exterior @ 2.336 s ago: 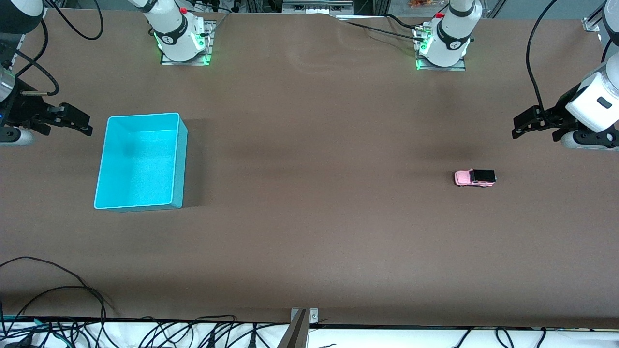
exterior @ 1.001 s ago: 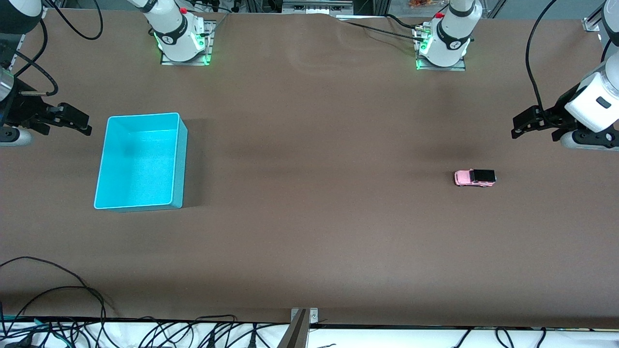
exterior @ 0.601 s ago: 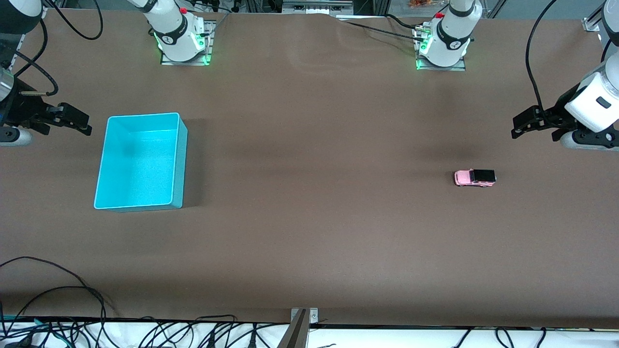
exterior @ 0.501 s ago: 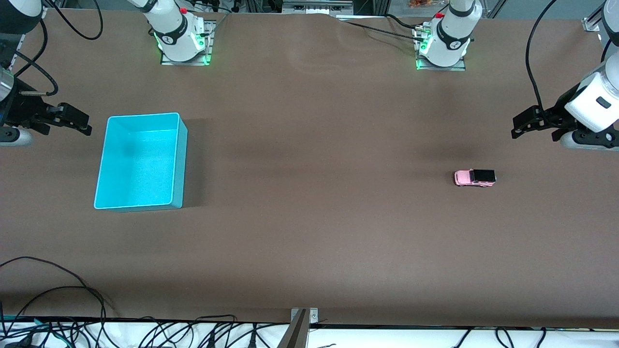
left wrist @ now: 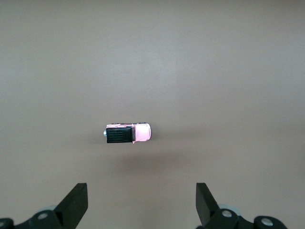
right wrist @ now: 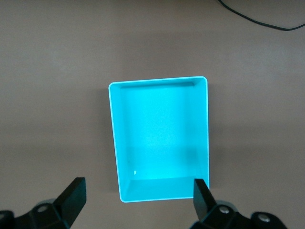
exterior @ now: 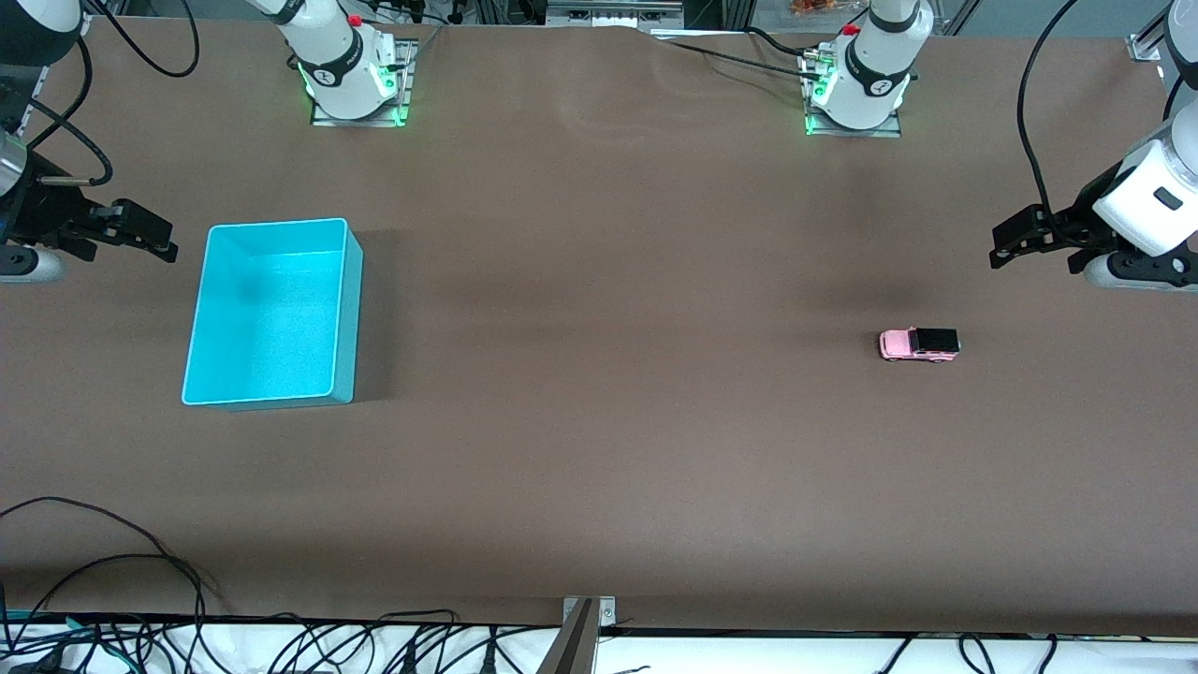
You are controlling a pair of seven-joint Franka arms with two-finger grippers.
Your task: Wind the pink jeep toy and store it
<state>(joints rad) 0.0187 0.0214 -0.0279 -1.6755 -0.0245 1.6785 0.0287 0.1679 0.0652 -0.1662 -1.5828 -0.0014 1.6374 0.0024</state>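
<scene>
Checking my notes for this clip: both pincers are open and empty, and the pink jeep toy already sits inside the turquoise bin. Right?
Not quite. The pink jeep toy stands on the bare table toward the left arm's end, well apart from the empty turquoise bin, as the front view shows. The left pincer and right pincer are open and empty.

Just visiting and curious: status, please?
Left gripper and right gripper open, empty, waiting at table ends. Pink jeep toy on table, untouched. Turquoise bin empty. Nothing between them.

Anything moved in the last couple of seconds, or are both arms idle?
Nothing visibly changed. The pink jeep toy sits where it was on the table, the turquoise bin is empty as before, and the left gripper and right gripper stay open, waiting at their own ends of the table.
</scene>
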